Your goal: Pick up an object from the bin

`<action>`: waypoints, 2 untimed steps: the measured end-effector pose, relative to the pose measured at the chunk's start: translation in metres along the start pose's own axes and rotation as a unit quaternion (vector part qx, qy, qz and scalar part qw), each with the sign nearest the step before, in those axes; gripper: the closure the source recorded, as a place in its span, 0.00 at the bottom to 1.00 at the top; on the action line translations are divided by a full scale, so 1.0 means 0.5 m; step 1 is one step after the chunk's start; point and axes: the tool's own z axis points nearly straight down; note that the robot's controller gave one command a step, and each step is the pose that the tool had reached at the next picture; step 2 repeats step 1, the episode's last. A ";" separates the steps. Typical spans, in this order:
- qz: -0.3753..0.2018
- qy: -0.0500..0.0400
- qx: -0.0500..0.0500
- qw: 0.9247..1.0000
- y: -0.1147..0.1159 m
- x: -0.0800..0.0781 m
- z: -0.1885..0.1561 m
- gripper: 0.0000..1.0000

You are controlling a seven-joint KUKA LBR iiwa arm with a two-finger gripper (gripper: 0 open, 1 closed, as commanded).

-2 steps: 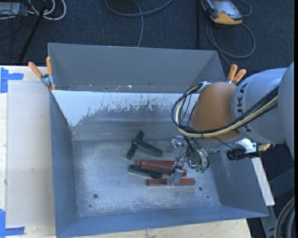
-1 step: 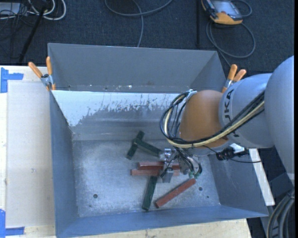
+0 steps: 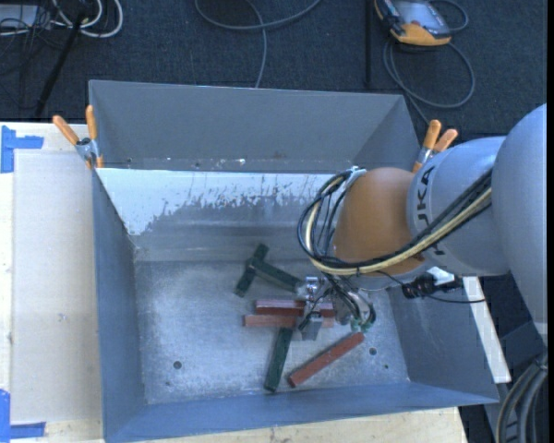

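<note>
Gripper over two reddish-brown flat bars, mid-bin; open or closed, cannot tell. Scuffed grey floor; dark carpet beyond.

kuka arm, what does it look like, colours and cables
The arm is thick, rounded and pale grey, with dark lettering near the wrist. A smooth orange dome cover caps the wrist, ringed by looping black and yellowish cables. Below sits a small silvery metal gripper.

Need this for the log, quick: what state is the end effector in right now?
End effector: cannot be told; it sits low on the reddish-brown bars mid-bin.
</note>
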 end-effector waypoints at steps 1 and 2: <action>0.000 0.000 0.000 1.000 0.000 0.001 -0.007 1.00; 0.000 0.000 0.000 1.000 0.000 0.001 -0.007 1.00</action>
